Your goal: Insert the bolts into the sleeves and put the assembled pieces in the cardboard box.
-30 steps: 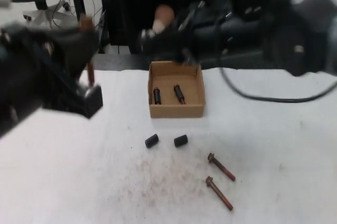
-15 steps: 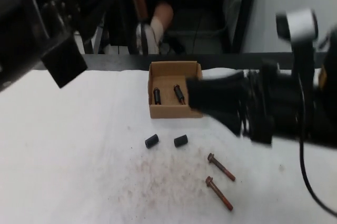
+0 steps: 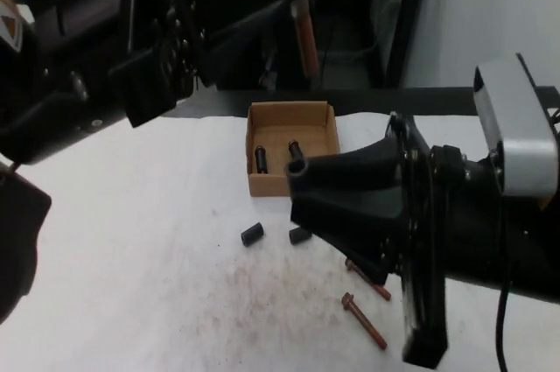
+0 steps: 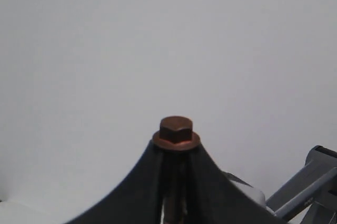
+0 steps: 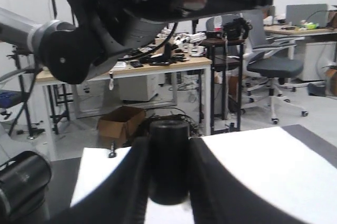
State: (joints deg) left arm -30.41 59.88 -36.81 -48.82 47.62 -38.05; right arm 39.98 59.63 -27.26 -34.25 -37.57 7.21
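Left gripper (image 4: 176, 151) clamps a rusty bolt (image 4: 176, 129) by its shank, head standing proud; right gripper (image 5: 169, 142) pinches a black sleeve (image 5: 168, 174) across its sides, above the bench (image 3: 131, 258). Both look stiff, light and smooth: firm grips, bore ends free.

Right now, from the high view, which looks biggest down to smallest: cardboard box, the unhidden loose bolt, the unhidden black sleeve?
1. cardboard box
2. loose bolt
3. black sleeve
The bolt is nearer the camera, yet clearly longer.
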